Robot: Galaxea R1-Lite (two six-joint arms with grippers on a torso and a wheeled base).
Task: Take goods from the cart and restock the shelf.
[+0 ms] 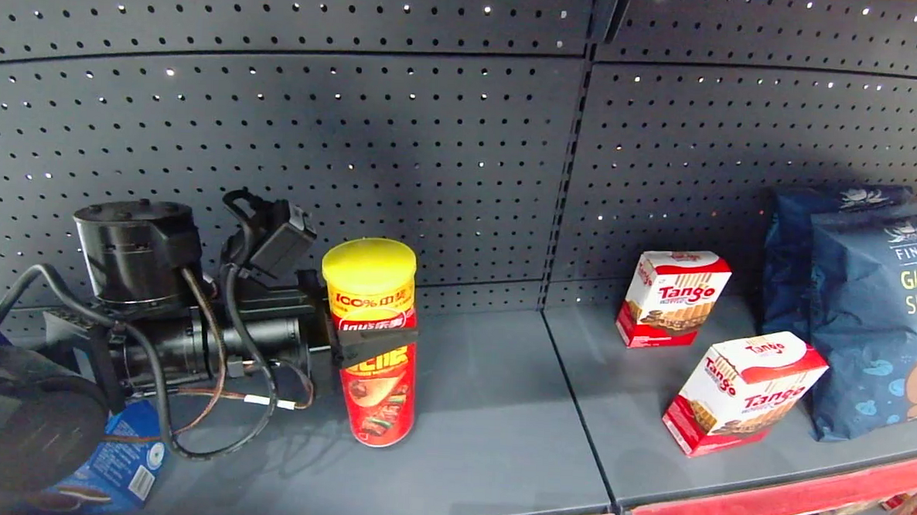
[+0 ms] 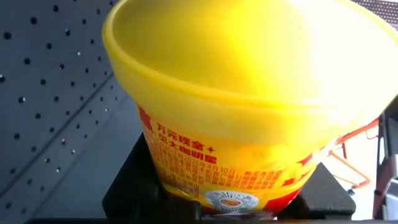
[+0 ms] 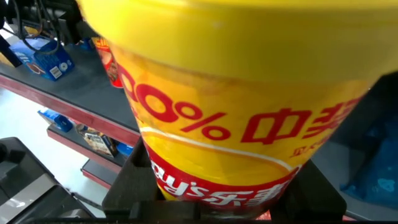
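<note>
Rightward of the can (image 1: 375, 393) stand boxes (image 1: 673, 298), bags (image 1: 881, 322).

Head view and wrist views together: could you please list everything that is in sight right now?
chip can: one, red with yellow lid, upright on the left shelf board.
second chip can: one, yellow and red, held in the right gripper.
wafer boxes: two, red and white, right shelf board.
snack bags: two, dark blue, right end of the shelf.
cookie box: one, blue, left front, partly behind the arm.
shelf: one, grey, red front edge.
left gripper: black, shut on the chip can.
right gripper: black, shut on the second chip can.
</note>
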